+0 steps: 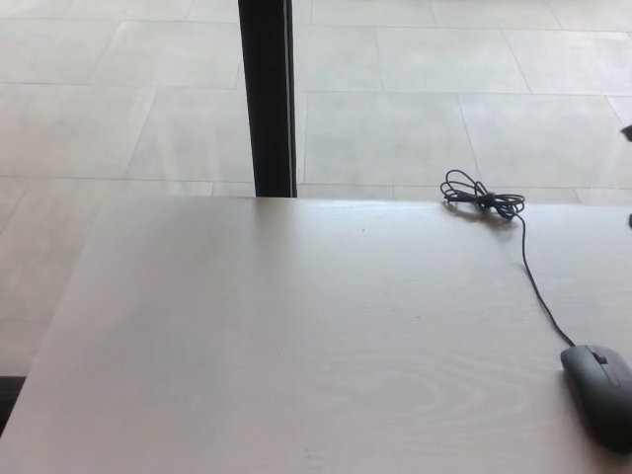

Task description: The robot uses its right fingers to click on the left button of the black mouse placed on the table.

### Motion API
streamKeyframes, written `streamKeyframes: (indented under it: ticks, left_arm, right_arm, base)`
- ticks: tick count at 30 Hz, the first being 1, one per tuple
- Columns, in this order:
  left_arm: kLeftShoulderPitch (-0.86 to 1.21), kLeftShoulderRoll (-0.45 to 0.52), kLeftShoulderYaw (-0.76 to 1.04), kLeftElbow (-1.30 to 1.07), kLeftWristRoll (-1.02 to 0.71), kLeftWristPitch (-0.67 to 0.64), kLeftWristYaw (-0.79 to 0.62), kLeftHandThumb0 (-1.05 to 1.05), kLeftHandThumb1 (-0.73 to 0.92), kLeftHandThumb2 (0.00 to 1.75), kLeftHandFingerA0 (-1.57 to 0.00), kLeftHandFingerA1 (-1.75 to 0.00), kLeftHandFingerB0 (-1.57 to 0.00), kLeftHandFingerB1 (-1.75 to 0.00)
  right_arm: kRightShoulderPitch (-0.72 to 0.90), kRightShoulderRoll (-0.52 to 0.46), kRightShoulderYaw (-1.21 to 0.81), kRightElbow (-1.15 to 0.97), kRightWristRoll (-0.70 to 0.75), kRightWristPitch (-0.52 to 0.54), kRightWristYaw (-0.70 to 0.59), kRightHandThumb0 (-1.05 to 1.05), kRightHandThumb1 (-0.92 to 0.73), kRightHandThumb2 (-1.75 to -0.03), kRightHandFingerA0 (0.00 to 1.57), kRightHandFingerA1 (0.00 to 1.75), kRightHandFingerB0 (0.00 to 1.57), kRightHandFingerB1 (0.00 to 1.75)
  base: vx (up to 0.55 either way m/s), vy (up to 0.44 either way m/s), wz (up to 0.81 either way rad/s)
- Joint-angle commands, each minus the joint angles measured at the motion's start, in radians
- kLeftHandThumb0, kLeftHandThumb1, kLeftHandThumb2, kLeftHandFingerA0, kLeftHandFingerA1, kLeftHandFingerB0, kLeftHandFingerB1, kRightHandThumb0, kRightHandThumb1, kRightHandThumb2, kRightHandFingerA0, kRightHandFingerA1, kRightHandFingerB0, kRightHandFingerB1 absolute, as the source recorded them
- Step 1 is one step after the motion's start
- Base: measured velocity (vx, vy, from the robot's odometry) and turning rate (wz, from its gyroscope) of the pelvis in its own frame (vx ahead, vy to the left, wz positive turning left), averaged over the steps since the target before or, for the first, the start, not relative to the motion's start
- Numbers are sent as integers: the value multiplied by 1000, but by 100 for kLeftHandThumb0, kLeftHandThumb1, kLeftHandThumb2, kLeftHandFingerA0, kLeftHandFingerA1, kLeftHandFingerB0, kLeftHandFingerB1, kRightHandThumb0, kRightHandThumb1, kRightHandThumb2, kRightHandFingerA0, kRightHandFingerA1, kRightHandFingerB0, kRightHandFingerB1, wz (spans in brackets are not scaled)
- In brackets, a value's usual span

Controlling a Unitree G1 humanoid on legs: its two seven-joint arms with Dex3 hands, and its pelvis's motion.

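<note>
The right robot hand (627, 131), barely showing at three o'clock, state unclear; black mouse (602, 392) lies at five o'clock on the surface (296, 336).

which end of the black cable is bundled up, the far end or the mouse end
The far end: the black cable forms a knotted coil by the table's back edge, then runs straight to the black mouse.

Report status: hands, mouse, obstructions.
Left hand out of view; right hand barely visible at frame edge. Black mouse uncovered on table, cable trailing back. Nothing obstructing.
</note>
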Motion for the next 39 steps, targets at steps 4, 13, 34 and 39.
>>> streamKeyframes:
  ticks: [4, 13, 34, 39]
  left_arm:
    - [17, 5, -6, 1, 0, -24, 0, -66, 57, 58, -88, -74, -59, -49]
    - [10, -4, 1, -1, -13, -13, 10, -66, 57, 58, -83, -67, -57, -50]
    - [6, -9, -3, 3, -7, -20, 3, -61, 57, 58, -83, -65, -60, -51]
    - [6, -14, -15, 7, 5, -23, 9, -63, 59, 58, -80, -63, -59, -51]
  right_arm:
    - [274, -42, -302, 57, 190, -34, -7, -67, -76, -63, 39, 40, 54, 37]
    - [447, 141, -548, 278, 353, 5, -115, -72, -78, -64, 74, 115, 51, 38]
    - [335, 342, -790, 737, 587, 24, -96, -61, -78, -63, 58, 49, 42, 40]
    - [321, 332, -784, 765, 606, 33, -81, -66, -60, -93, 50, 59, 32, 51]
  base:
    - [0, 0, 0]
    - [0, 0, 0]
    - [0, 0, 0]
    - [0, 0, 0]
